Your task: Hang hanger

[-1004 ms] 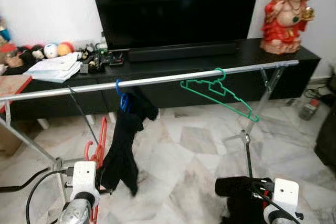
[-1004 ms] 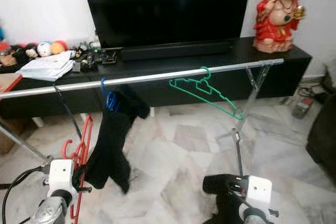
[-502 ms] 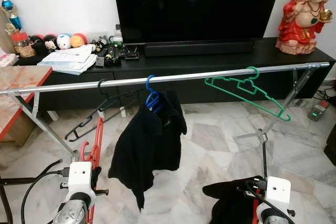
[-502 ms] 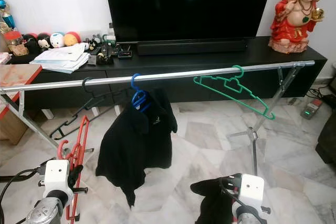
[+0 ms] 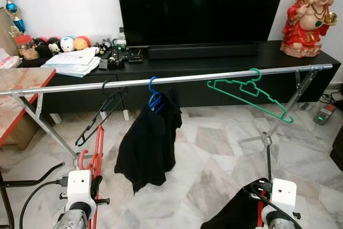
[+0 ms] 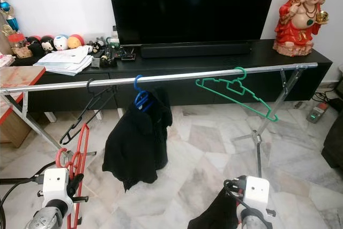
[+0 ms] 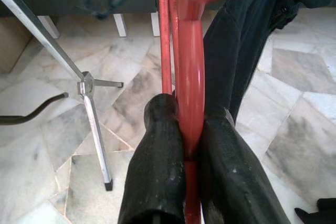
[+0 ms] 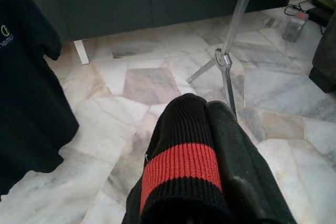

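Observation:
A long silver rail [image 5: 187, 77] runs across in front of me. On it hang an empty black hanger [image 5: 103, 112], a blue hanger [image 5: 155, 100] carrying a black garment [image 5: 149, 146], and an empty green hanger [image 5: 250, 91]. Low on the left, my left gripper [image 7: 189, 148] is shut on a red hanger [image 5: 97, 153], which stands upright below the rail. Low on the right, my right gripper [image 8: 206, 116] is shut on a black knit garment with a red stripe [image 8: 180, 167], which droops toward the floor [image 5: 231, 217].
Behind the rail stand a black TV console [image 5: 225, 63], a large TV [image 5: 198, 4] and a red statue [image 5: 311, 17]. A red-edged table [image 5: 21, 87] is at the left. The rack's legs [image 5: 267, 143] and a black cable [image 5: 27, 178] are on the marble floor.
The view swung round to face the rail squarely, then shifted slightly. The black garment on the blue hanger swung and turned narrower. The garment in my right gripper now hangs lower.

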Motion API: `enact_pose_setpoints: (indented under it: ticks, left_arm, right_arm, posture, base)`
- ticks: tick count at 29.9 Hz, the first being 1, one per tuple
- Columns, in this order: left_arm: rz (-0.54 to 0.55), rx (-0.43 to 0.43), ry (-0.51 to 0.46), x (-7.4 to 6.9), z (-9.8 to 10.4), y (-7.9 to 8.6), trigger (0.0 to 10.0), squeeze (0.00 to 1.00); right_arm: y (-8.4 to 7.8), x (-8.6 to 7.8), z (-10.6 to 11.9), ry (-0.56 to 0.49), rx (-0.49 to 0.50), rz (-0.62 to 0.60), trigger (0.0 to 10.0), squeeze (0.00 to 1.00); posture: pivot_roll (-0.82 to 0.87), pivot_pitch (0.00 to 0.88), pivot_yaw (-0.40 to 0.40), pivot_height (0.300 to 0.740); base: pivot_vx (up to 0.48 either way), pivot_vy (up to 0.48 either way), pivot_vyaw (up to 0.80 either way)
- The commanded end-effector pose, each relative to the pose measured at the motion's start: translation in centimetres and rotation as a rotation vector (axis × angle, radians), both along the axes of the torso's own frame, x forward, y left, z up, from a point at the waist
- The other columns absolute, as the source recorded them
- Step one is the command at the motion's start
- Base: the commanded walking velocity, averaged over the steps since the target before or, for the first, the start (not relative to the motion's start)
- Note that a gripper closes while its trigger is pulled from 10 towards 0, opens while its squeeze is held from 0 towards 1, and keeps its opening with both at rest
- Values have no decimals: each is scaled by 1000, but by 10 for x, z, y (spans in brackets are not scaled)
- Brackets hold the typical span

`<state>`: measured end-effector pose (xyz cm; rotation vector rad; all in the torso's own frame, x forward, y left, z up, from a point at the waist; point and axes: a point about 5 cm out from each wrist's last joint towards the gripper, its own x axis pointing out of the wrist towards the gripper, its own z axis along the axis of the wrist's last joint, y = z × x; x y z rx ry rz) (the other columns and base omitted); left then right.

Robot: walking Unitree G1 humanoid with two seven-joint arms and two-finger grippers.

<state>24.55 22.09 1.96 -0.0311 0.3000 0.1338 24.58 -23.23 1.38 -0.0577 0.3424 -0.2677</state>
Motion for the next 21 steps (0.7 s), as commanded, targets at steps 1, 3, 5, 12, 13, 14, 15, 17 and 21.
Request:
enact_pose_setpoints:
  ticks: [1, 3, 5, 12, 13, 14, 15, 17, 21]
  left_arm:
    - [17, -4, -14, 1, 4, 5, 10000, 0]
    - [14, -4, -14, 1, 4, 4, 10000, 0]
    - [11, -4, -14, 2, 4, 4, 10000, 0]
    - [6, -2, -17, 2, 5, 3, 10000, 0]
    - [4, 2, -17, 2, 5, 3, 10000, 0]
    - [4, 2, -17, 2, 5, 3, 10000, 0]
    - [3, 4, -16, 2, 5, 3, 10000, 0]
    - [-7, 10, -12, 2, 5, 2, 10000, 0]
    - [-14, 2, -4, 3, 4, 0, 10000, 0]
  right_arm:
    - [3, 4, 2, -10, 7, 8, 10000, 0]
    - [3, 4, 2, -10, 8, 6, 10000, 0]
    - [3, 4, 2, -9, 8, 4, 10000, 0]
    - [3, 3, 2, -7, 7, 4, 10000, 0]
    - [3, 3, 2, -8, 7, 4, 10000, 0]
    - [3, 3, 2, -8, 7, 4, 10000, 0]
    - [3, 3, 2, -8, 7, 4, 10000, 0]
    - [3, 3, 2, -8, 7, 4, 10000, 0]
    - [4, 8, 3, -10, 9, 9, 10000, 0]
  posture:
    - [3, 0, 52, 740]
    - [3, 0, 52, 740]
    - [2, 0, 52, 740]
    - [-1, 0, 54, 740]
    - [0, 0, 53, 740]
    - [0, 0, 53, 740]
    - [0, 0, 53, 740]
    - [0, 0, 54, 740]
    - [-8, 0, 57, 740]
  base:
    - [0, 454, 0]
    - [0, 456, 0]
    - [0, 458, 0]
    - [0, 387, 0]
    - [0, 0, 0]
    - [0, 0, 0]
    - [0, 0, 0]
    - [0, 0, 0]
    - [0, 0, 0]
